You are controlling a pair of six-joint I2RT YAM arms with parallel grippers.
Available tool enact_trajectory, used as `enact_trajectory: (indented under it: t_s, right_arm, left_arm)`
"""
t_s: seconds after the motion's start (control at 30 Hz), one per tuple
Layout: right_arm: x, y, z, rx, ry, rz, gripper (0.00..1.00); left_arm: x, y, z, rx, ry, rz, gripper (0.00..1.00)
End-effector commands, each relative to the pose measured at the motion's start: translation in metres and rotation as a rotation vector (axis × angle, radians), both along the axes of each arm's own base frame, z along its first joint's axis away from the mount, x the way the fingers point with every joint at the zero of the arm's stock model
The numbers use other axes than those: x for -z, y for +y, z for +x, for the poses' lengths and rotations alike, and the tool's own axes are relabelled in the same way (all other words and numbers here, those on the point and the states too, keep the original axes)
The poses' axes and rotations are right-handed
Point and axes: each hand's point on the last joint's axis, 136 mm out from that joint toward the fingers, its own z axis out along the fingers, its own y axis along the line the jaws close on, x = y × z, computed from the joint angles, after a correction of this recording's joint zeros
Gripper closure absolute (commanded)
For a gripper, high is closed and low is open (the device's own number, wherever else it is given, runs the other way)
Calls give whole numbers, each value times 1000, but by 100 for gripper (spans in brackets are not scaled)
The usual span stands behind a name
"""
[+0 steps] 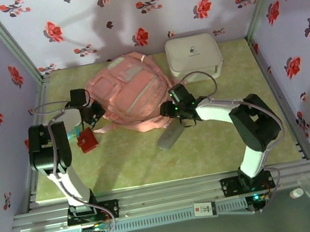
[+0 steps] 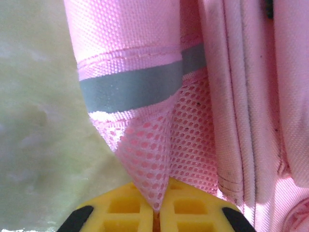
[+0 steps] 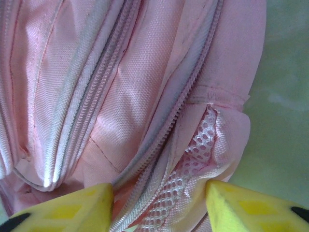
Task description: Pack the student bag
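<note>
The student bag [image 1: 129,90], a soft pink backpack, lies flat at the back middle of the green table. My left gripper [image 1: 95,109] is at the bag's left side. In the left wrist view it [image 2: 157,208] is shut, its yellow fingers pinching a fold of the bag's pink mesh pocket [image 2: 145,159] below a grey stripe. My right gripper [image 1: 172,105] is at the bag's right side. In the right wrist view it [image 3: 159,191] stands open, its yellow fingers [image 3: 82,205] either side of the bag's zip and mesh edge [image 3: 193,154].
A white rounded hard case [image 1: 193,54] stands at the back right, next to the bag. A small red object [image 1: 87,140] lies by the left arm. A grey oblong thing [image 1: 171,137] lies in front of the bag. Floral walls close off three sides.
</note>
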Motion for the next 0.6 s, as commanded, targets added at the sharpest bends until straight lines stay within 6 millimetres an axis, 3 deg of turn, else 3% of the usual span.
enact_trajectory:
  t_s: [0.0, 0.13, 0.27, 0.4, 0.57]
  right_arm:
    - [-4, 6, 29, -13, -75, -40, 50]
    - [4, 7, 50, -36, -92, -77, 51]
    - [8, -2, 73, -32, -99, -116, 52]
    - [-14, -14, 82, -29, -129, -147, 49]
    - [-50, -36, 65, -28, -143, -224, 40]
  left_arm:
    - [-40, 5, -1, -14, -89, -11, 100]
    - [-71, 2, -12, -17, -147, -54, 100]
    - [-84, -4, -24, -17, -163, -90, 100]
    - [-88, -19, -33, 12, -159, -100, 100]
    - [-87, -35, -39, 32, -156, -99, 100]
